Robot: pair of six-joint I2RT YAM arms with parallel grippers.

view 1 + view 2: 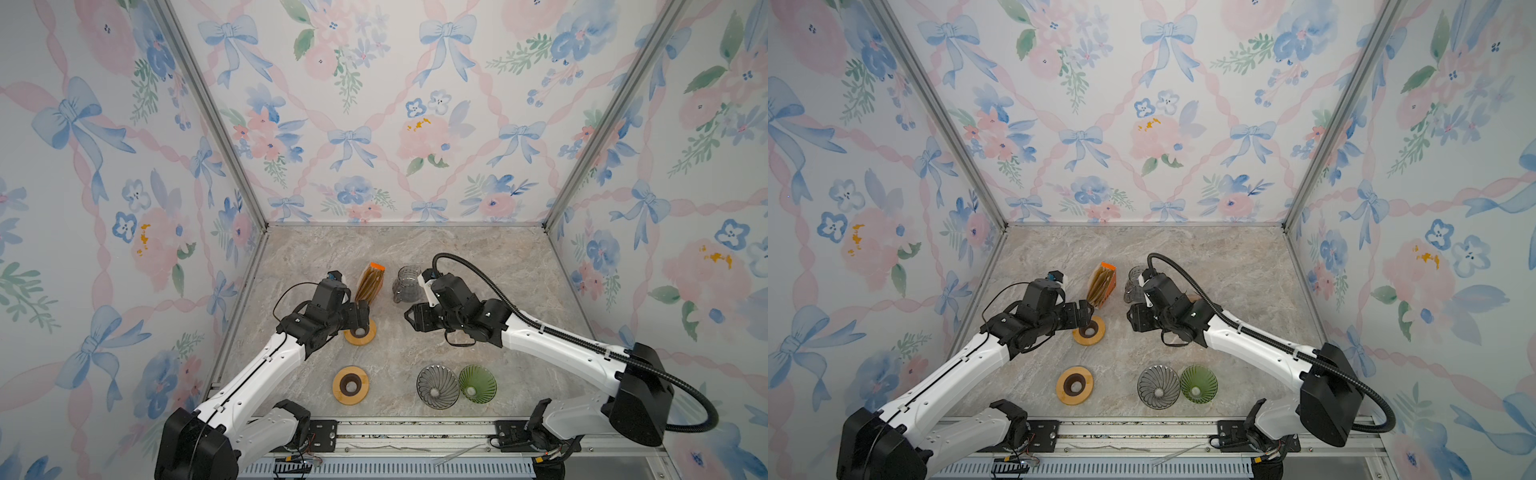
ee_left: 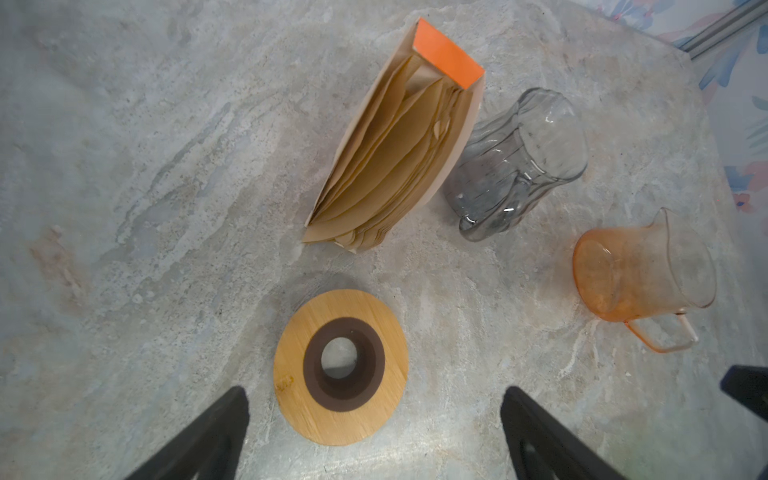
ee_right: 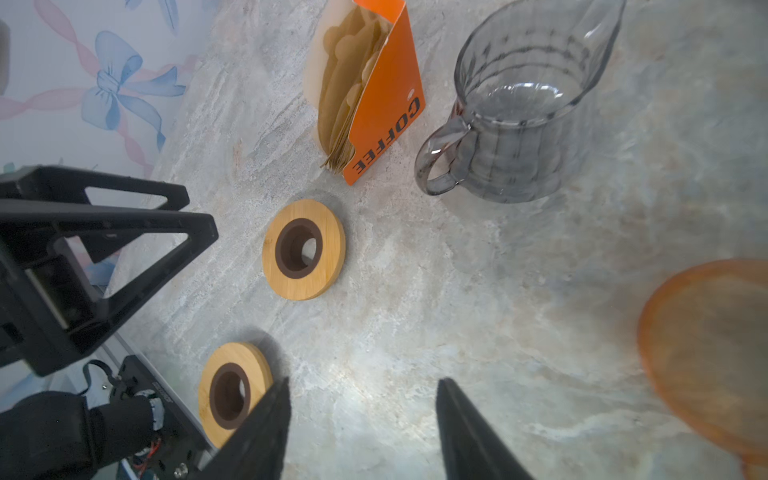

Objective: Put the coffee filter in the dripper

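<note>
Left hand (image 2: 374,390) hangs wide open, right hand (image 3: 363,382) seemingly half-spread, both empty; best pinch just one brown coffee filter (image 2: 386,166) from the upright box (image 2: 449,54) at the desk's (image 1: 415,257) middle, then seat it in a dripper (image 1: 437,386) near the front edge.

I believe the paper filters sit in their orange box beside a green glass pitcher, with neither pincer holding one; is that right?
Not quite: the pitcher beside the orange box is grey glass, not green, as the right wrist view shows. The paper filters do sit in that box, and neither the left pincer nor the right pincer holds one.
</note>
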